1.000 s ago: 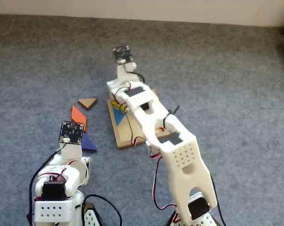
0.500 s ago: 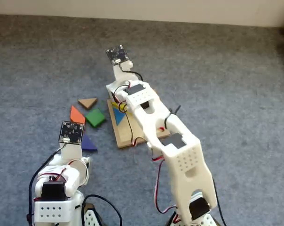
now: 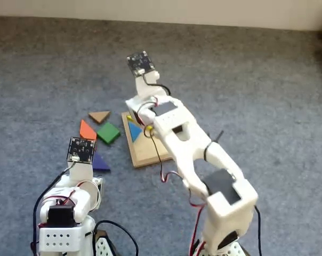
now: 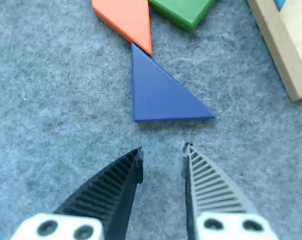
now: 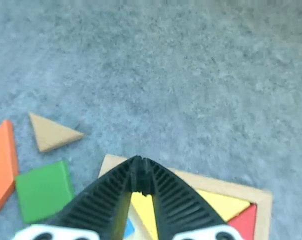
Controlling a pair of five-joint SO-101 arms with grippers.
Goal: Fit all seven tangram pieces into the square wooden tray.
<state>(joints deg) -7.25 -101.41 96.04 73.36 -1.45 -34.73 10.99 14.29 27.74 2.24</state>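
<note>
fingers on left spread apart near blue triangle; right fingers closed, empty, above tray.

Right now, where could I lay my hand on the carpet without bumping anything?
Bare carpet spreads right of the wooden tray and beyond the tan triangle. It is crowded left of the tray: orange piece, green square, blue triangle sit close together.

Your left arm and right arm are both wearing white shells, each carrying a black circuit board and trailing red and black cables. The left jaws are showing one black ribbed side and one grey, the right jaws both black.
</note>
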